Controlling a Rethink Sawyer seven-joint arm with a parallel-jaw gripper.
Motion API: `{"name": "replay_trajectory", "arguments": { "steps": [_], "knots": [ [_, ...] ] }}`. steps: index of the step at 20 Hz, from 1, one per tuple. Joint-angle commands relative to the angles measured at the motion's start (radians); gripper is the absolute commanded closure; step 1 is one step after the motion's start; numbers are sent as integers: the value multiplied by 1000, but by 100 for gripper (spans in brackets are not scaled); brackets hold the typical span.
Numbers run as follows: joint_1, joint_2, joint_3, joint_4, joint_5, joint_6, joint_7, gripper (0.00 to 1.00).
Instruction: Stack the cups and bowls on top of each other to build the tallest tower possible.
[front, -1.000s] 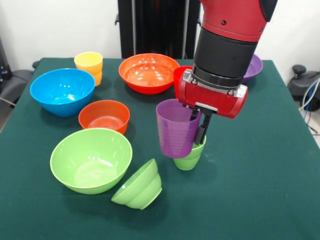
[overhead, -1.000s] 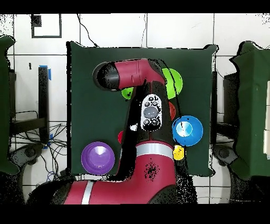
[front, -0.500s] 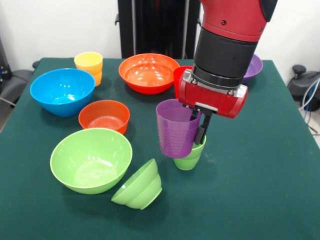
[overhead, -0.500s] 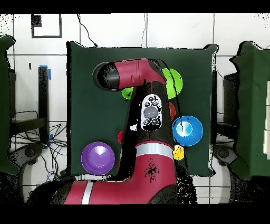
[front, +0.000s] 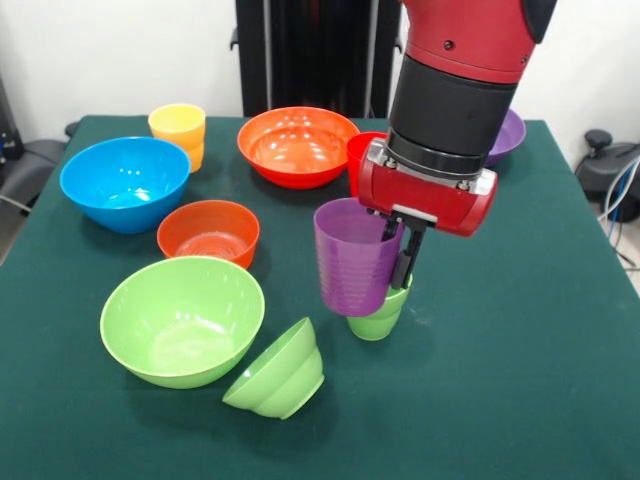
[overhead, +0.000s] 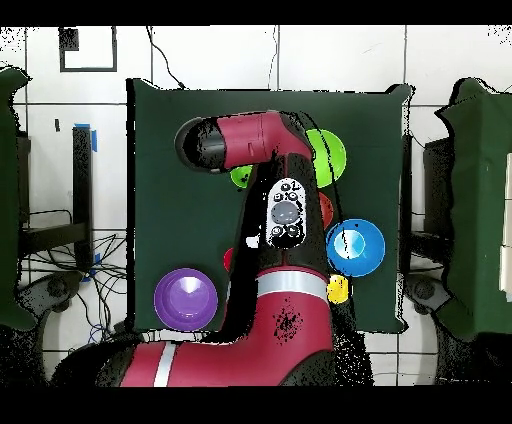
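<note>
The scene is laid out here around the purple cup (front: 352, 258), which is held raised near the middle of the green counter (front: 520, 360).

To the left of the purple cup, a blue bowl (front: 125, 182) is seen, with a yellow cup (front: 178, 132) behind it. A small orange-red bowl (front: 209, 232) stands closer to the purple cup, and a large light green bowl (front: 182, 318) sits in front of that. A small light green bowl (front: 279, 370) lies tipped on its side, just in front of and below the purple cup. A large orange bowl (front: 298, 144) is placed behind the purple cup, and a red cup (front: 359, 162) is partly hidden behind the arm.

The red and black arm (front: 460, 80) is brought down from above, nearly upright, over the right side of the purple cup. The end effector (front: 398, 255) is clenched on the rim of the purple cup, one dark finger (front: 404, 262) showing outside the wall. The purple cup is held in front of a light green cup (front: 380, 313) standing upright on the counter; whether the two touch cannot be told.

To the right of and behind the purple cup, a large purple bowl (front: 508, 132) is partly covered by the arm.

From overhead, the arm (overhead: 280, 215) covers the held cup; the counter (overhead: 170, 170) is set on a white tiled floor (overhead: 200, 55).
</note>
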Motion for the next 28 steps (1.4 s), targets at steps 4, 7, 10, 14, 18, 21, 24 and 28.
{"name": "replay_trajectory", "arguments": {
  "steps": [4,7,10,14,18,21,24,28],
  "knots": [
    [26,-16,49,70,1,76,-13,100],
    [30,-14,46,82,-2,64,-7,100],
    [30,-14,44,89,-4,53,-3,100],
    [31,-18,45,101,-4,46,-5,100],
    [24,-29,50,123,-4,37,-16,100],
    [20,-45,53,147,-4,31,-23,100],
    [17,-57,53,169,-8,21,-25,100],
    [11,-76,57,204,-9,10,-27,100]
  ]
}}
